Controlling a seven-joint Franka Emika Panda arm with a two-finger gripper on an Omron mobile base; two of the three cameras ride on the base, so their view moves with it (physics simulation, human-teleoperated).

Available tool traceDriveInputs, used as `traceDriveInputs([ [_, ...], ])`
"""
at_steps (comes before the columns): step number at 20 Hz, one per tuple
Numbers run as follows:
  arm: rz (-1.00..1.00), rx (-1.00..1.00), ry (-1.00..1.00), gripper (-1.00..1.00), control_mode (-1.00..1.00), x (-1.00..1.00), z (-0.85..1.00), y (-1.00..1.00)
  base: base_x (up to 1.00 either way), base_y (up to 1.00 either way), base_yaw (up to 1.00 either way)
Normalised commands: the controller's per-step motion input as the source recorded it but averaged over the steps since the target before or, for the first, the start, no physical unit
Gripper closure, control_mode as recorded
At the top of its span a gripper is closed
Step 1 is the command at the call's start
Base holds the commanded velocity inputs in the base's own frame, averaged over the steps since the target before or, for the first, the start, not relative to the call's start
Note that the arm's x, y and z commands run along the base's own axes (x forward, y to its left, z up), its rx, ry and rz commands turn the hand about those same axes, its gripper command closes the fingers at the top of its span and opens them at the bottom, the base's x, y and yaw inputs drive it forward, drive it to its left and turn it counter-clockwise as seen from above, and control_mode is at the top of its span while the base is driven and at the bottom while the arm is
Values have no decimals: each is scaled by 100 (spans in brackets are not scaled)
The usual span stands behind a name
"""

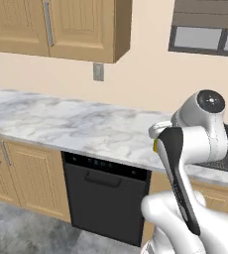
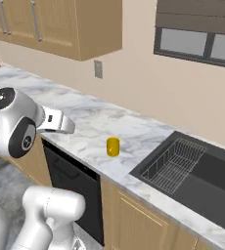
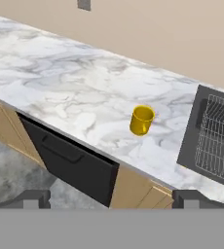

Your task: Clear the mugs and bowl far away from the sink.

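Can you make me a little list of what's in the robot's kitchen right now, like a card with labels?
mug: yellow mug, upright on the counter, near its front edge
sink: dark sink to the mug's right, apart from it
rack: wire rack inside the sink
below counter: black dishwasher, door closed
wall: outlet above the counter
gripper: fingertips far apart, open, holding nothing, up off the counter
task so far: mug not yet picked up

Home kitchen: marble tabletop (image 2: 92,124), wooden cabinets (image 1: 81,25), dishwasher (image 1: 106,198), recessed sink (image 2: 202,183) with wire rack (image 2: 175,163).
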Motion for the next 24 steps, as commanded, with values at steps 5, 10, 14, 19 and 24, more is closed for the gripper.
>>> traceDriveInputs([
  [5, 0, 0, 0, -100, 100, 0, 0, 0, 0, -73, 0],
  [10, 0, 0, 0, -100, 100, 0, 0, 0, 54, 15, -23],
  [14, 0, 0, 0, -100, 100, 0, 0, 0, 49, 2, -40],
  [19, 0, 0, 0, -100, 100, 0, 0, 0, 9, 39, -6],
  [24, 0, 0, 0, -100, 100, 0, 0, 0, 0, 89, 27],
])
